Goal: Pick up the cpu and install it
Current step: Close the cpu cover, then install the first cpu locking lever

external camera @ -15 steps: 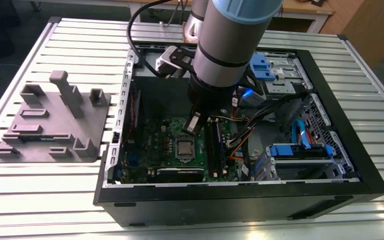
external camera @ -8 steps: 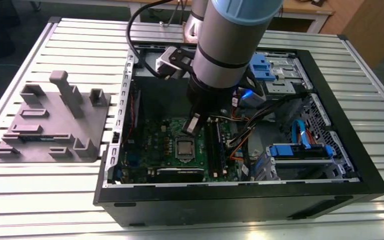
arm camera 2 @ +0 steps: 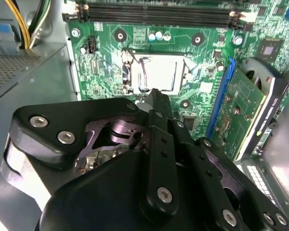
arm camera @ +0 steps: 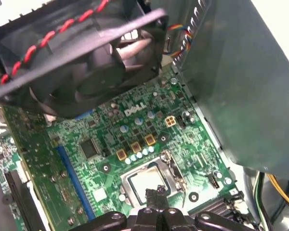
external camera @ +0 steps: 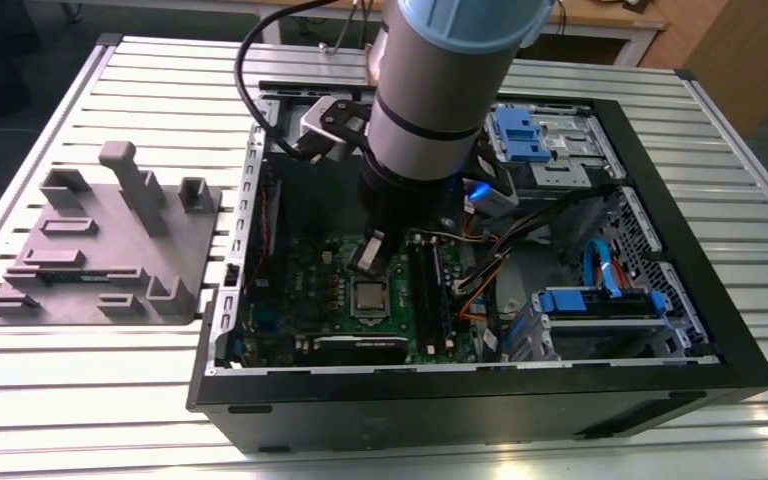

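The cpu (external camera: 368, 296) is a shiny silver-grey square lying flat in the socket frame on the green motherboard (external camera: 307, 262) inside the open computer case. It also shows as a bright square in the second wrist view (arm camera 2: 156, 74) and in the first wrist view (arm camera: 145, 183). My gripper (external camera: 365, 262) hangs just above the board, right beside the socket's edge. Its black fingers (arm camera 2: 155, 103) lie pressed together, shut, with nothing between them. The fingertips (arm camera: 159, 191) overlap the rim of the socket in both wrist views.
The black case (external camera: 491, 400) stands on a slatted metal table. A black fan (arm camera: 82, 62) with red-black wires hangs over the board. Memory slots (arm camera 2: 154, 14), an upright green card (arm camera 2: 241, 110), blue drive brackets (external camera: 598, 300) and cables crowd the socket. A grey fixture tray (external camera: 104, 250) lies outside the case.
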Available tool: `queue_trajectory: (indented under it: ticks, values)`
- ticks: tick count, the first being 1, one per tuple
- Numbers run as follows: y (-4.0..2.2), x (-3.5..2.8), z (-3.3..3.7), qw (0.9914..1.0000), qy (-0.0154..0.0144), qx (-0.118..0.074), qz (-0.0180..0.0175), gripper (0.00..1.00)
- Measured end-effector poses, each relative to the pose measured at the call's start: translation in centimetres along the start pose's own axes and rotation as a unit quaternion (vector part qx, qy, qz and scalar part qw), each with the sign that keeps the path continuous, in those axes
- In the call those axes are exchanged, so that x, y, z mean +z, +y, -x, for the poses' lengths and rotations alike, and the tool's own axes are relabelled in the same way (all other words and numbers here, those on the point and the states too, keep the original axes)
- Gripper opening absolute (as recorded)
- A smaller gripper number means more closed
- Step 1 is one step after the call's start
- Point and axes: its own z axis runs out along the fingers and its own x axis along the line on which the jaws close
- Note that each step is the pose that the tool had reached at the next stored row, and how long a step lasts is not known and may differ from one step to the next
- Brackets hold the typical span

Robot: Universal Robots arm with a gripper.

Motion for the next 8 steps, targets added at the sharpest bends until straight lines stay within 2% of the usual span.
queue_trajectory:
  ticks: [8]
  values:
    - [0.01, 0.00, -0.06, 1.00000, 0.0000, 0.000, 0.0000, 0.10]
